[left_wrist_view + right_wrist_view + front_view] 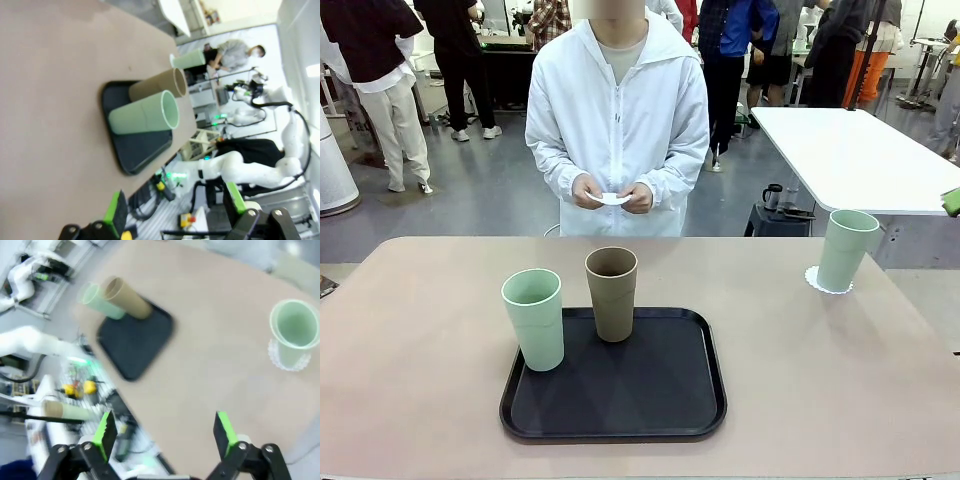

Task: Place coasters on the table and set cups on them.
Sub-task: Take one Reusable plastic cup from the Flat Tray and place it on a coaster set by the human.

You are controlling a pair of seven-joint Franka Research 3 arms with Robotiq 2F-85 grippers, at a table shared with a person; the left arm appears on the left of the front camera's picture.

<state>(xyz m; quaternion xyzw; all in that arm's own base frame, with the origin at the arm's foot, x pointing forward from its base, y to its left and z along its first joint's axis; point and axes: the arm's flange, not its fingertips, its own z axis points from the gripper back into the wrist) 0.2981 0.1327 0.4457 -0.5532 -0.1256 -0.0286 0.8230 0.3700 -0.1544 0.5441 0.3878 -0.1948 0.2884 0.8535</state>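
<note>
Left gripper (176,210) and right gripper (164,435) gape empty. One mint cup (847,250) stands on its coaster (813,278) at the table's (420,330) two o'clock. Two more cups (611,294) wait on the tray (650,390), presumably for coasters.

The left gripper (176,207), black with green pads, hung spread wide and empty above the matte beige-pink table (50,100). On a black rounded tray (142,150) stood a pale mint tumbler (142,119) beside a tan-brown tumbler (155,89). A second mint tumbler (189,60) stood well apart, near the table's edge.
</note>
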